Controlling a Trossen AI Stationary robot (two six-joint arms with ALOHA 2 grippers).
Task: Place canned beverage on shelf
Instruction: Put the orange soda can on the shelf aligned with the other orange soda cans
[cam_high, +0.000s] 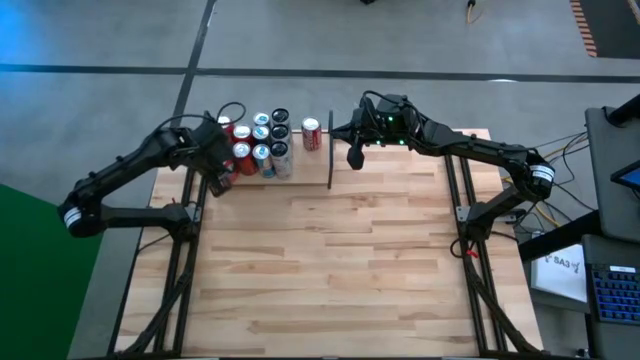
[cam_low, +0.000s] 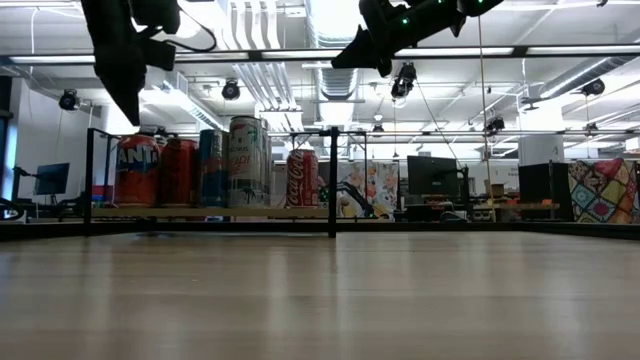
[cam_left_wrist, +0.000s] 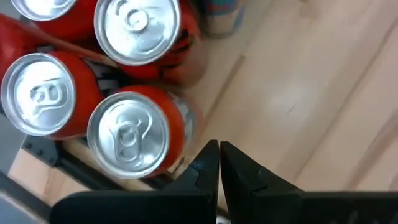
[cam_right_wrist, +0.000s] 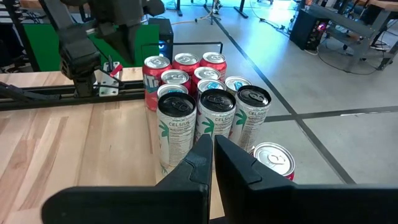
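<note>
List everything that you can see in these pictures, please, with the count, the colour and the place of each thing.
shelf: one, light wood with black rods, far edge of the table
divider rod: one, black, upright on the shelf
tall Celsius cans: three, white with dark tops, right-hand column of the cluster on the shelf
other clustered cans: about eight, mostly red, some bluish, packed to the left of the tall ones
lone can: one, red, apart from the cluster, next to the divider rod
table: one, light wood planks
left gripper: one, dark, shut, empty, above the cluster's edge
right gripper: one, dark, shut, empty, raised near the divider rod
</note>
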